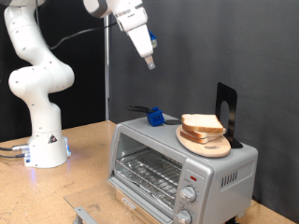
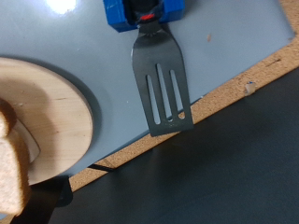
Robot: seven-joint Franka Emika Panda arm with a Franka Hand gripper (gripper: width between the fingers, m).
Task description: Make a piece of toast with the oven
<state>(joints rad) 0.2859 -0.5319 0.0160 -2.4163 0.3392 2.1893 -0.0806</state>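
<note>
One oven (image 1: 177, 170), one stack of bread (image 1: 202, 123), one wooden plate (image 1: 206, 143). One spatula (image 2: 161, 82), one gripper (image 1: 149, 63). Two knobs (image 1: 187, 195).

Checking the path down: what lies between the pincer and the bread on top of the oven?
Only open air, in the exterior view. The pincer hangs above the oven; the bread rests on a wooden plate, beside a spatula.

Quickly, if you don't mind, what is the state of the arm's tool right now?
Tool: raised in the air above the oven, holding nothing visible; whether it is open or closed cannot be told.
</note>
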